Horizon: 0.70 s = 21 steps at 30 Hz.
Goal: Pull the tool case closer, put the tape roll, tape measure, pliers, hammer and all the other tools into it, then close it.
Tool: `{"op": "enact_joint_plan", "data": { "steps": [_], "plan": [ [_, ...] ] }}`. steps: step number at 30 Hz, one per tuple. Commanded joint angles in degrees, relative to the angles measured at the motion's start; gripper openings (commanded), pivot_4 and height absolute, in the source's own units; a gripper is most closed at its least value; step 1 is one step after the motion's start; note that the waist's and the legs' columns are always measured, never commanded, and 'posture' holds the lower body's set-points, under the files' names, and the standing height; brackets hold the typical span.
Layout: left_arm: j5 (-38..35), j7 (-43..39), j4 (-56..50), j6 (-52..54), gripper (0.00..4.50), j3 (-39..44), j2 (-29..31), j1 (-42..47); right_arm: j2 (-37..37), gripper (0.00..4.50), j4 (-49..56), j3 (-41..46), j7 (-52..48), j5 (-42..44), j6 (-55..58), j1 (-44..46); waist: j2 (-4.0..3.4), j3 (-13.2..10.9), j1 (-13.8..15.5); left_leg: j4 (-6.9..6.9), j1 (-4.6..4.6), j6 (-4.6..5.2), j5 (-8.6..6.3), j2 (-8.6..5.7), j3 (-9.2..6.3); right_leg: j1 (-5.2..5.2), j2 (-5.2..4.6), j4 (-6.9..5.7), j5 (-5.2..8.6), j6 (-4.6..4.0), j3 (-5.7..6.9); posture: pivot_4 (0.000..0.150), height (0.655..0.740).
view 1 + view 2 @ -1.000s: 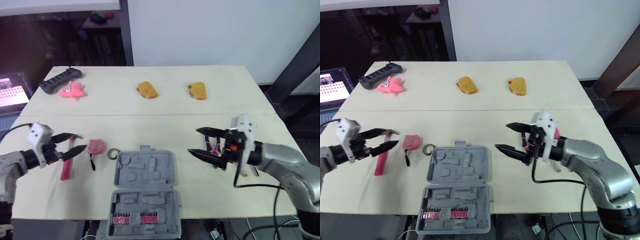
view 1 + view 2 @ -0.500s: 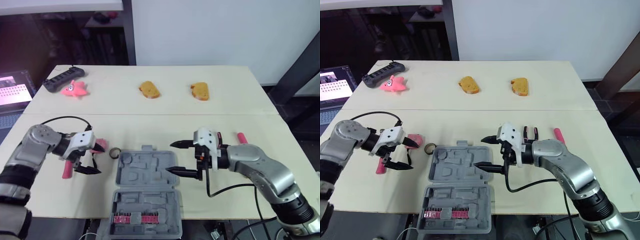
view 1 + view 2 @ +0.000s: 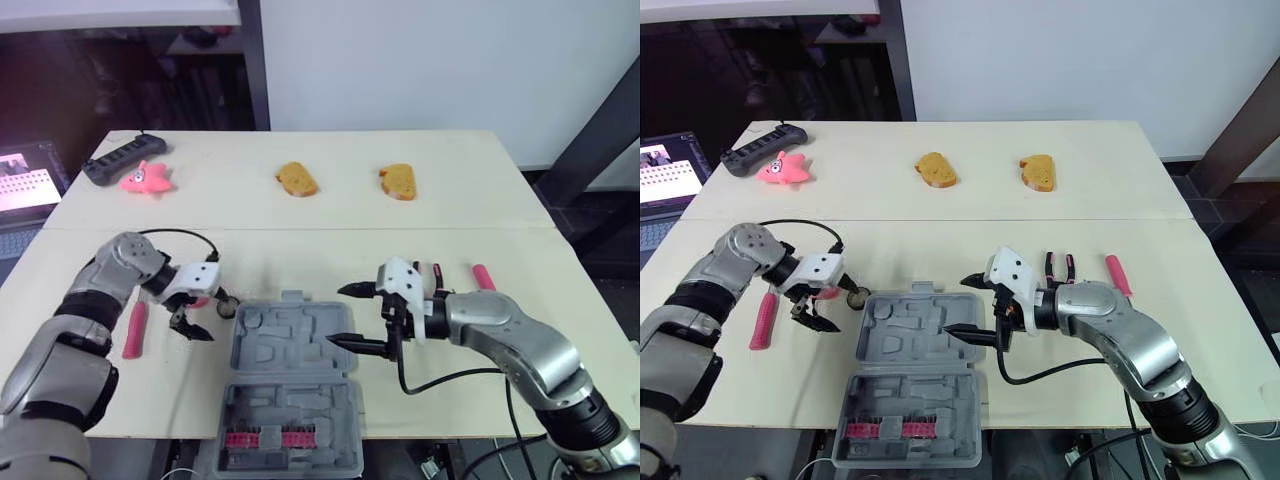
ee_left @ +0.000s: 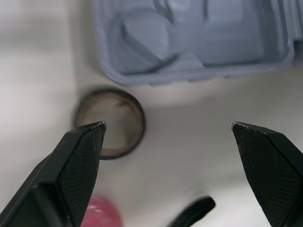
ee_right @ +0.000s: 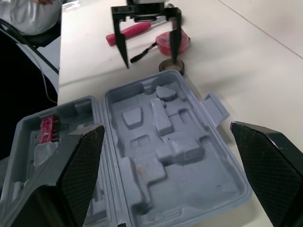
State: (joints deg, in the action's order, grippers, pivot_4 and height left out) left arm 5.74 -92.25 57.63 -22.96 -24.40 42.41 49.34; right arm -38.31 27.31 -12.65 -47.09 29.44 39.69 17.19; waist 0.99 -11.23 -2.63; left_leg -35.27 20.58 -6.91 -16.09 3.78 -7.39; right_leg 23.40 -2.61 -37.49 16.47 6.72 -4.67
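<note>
A pink-handled hammer (image 3: 133,328) lies toward the table's (image 3: 300,225) left. Beside it the left gripper (image 3: 212,315), fingers spread wide, hangs by the pink tape measure (image 3: 824,293), one fingertip at the tape roll (image 4: 110,124) just off the tool case's (image 3: 296,362) far left corner. The grey case lies open near the front edge, a strip of pink bits (image 3: 266,438) in its near half. The right gripper (image 3: 336,317) hangs wide open over its right edge, with the pliers (image 3: 1058,266) just behind it.

At the far side of the pale wooden desk (image 3: 300,225) lies a black power strip (image 3: 110,165), just beside a pink star-shaped toy (image 3: 146,180). Two orange bread-like pieces (image 3: 296,179) (image 3: 397,181) lie apart.
</note>
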Motion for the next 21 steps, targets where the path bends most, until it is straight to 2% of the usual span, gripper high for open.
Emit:
{"op": "enact_joint_plan", "data": {
  "steps": [1,7,10,11,17,21],
  "plan": [
    [2.3,1.2,3.4,-3.2,4.49,0.5,-1.0,1.8,0.5,4.50,2.8,2.0,1.4,0.3,0.3,-0.2,0.00,0.0,0.1,-0.02,0.01,0.00,0.00,0.00,0.00,0.00,0.00,0.00,0.00,0.00,0.00,0.150,0.7400],
    [4.1,4.5,7.0,-6.1,4.49,1.9,-3.5,2.5,0.6,4.50,3.4,2.3,2.5,0.5,0.9,-0.9,0.00,0.0,0.2,-0.02,0.00,0.00,0.00,-0.01,-0.04,-0.03,-0.01,-0.01,0.00,0.00,0.03,0.150,0.7400],
    [4.6,4.9,7.8,-7.1,3.65,2.2,-3.7,2.7,0.5,4.50,3.6,2.3,2.7,0.6,1.2,-1.1,0.00,0.0,0.1,-0.04,-0.03,0.00,0.00,-0.01,-0.05,-0.06,-0.02,-0.02,0.00,0.00,0.03,0.150,0.7400],
    [4.6,4.9,7.9,-7.3,3.22,2.4,-3.7,2.8,0.5,4.50,3.7,2.3,2.8,0.6,1.2,-1.1,0.00,0.0,0.1,-0.04,-0.03,0.00,0.00,-0.01,-0.06,-0.06,-0.01,-0.03,0.00,0.01,0.03,0.150,0.7400],
    [5.5,4.9,8.3,-8.3,0.05,2.6,-3.3,3.2,0.6,4.50,3.7,2.1,2.9,0.8,1.4,-1.0,0.00,0.0,0.0,-0.03,-0.03,0.00,0.00,-0.01,-0.09,-0.05,0.00,-0.03,0.00,0.01,0.05,0.150,0.7400],
    [5.9,4.8,8.4,-8.7,0.05,2.7,-3.2,3.1,1.2,4.50,3.6,1.8,3.1,0.7,1.5,-0.8,0.00,0.0,0.0,-0.03,-0.03,0.00,0.00,-0.01,-0.10,-0.05,0.00,-0.06,0.00,0.01,0.05,0.150,0.7400]
  ]
}}
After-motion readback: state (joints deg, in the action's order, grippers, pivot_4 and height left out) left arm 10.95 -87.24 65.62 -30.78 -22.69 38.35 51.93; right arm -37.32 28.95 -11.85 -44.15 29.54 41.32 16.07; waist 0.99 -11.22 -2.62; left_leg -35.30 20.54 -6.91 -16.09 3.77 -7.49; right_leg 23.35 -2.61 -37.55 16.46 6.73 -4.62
